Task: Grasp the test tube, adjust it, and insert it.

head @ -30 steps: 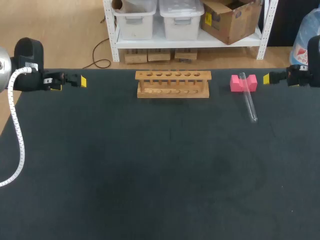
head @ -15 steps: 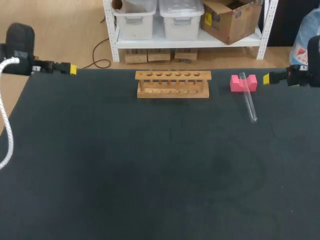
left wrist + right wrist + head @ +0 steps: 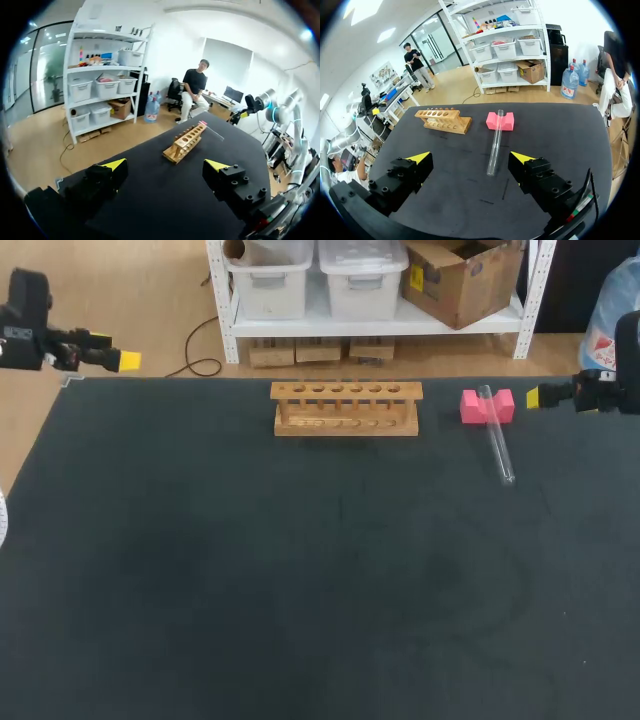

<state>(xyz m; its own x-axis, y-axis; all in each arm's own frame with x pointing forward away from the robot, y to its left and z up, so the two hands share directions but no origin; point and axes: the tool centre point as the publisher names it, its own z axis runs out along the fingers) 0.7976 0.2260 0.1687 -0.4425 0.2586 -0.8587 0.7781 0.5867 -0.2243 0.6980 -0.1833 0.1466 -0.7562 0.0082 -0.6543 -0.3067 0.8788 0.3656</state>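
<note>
Nothing is done yet: my left gripper [image 3: 165,164] and right gripper [image 3: 470,157] both gape wide and empty, the test tube [image 3: 496,436] lies propped on the pink block [image 3: 472,407] near the wooden rack [image 3: 346,408], all 3 steps remaining.

- Head cam: fixed, above/behind robot, looks down on whole table [image 3: 300,590], mid-range.
- L wrist cam: off table's far-left corner, faces rightward; test tube rack [image 3: 186,143] distant.
- R wrist cam: right edge, faces leftward; test tube [image 3: 495,142] near.
- Shared, all 3: test tube rack, table.
</note>
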